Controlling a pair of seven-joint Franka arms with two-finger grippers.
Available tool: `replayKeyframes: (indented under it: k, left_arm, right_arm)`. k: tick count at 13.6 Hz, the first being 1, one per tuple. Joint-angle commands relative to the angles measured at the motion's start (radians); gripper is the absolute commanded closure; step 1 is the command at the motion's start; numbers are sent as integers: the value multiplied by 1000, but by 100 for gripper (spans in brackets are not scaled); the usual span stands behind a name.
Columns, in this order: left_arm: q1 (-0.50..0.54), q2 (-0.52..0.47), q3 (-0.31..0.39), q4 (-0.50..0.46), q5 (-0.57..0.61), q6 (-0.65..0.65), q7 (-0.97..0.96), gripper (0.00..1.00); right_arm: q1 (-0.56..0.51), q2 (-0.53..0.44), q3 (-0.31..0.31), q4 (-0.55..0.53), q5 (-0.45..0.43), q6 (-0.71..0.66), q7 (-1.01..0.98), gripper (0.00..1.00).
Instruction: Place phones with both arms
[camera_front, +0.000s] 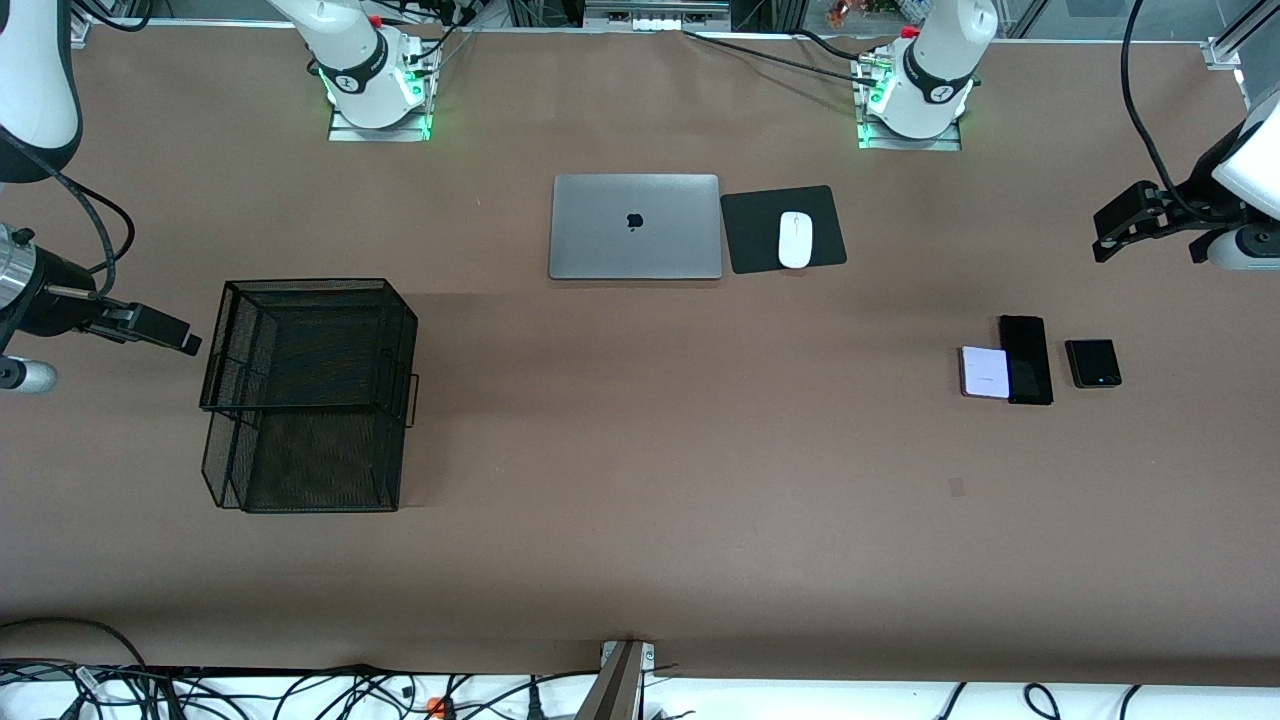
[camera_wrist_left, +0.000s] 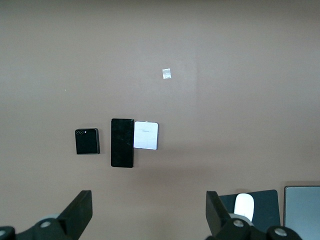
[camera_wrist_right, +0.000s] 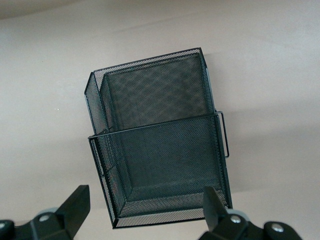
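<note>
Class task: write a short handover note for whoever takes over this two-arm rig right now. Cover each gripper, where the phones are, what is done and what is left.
Left gripper: open, empty, up over the left arm's end of the table, waiting.
Right gripper: open, empty, up beside the black mesh tray at the right arm's end.
Phones: white-lavender phone, long black phone and small black phone lie in a row on the table toward the left arm's end; the first two look to be touching, the third apart.
Done: nothing; the tray holds no phone.
Left: all three phones to place.
</note>
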Motion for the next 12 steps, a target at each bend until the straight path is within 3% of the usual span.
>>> replayKeyframes:
  k: [1,9,12]
  left_arm:
    - [17,-3,5,13,-23,-22,14,0]
    - [33,9,5,-41,-21,-8,35,0]
    - [54,85,3,-43,-18,36,40,0]
  right_arm:
    - [-1,-11,1,4,-5,-16,11,0]
    - [0,-11,3,4,-5,-16,12,0]
    - [2,-11,4,4,-5,-17,12,0]
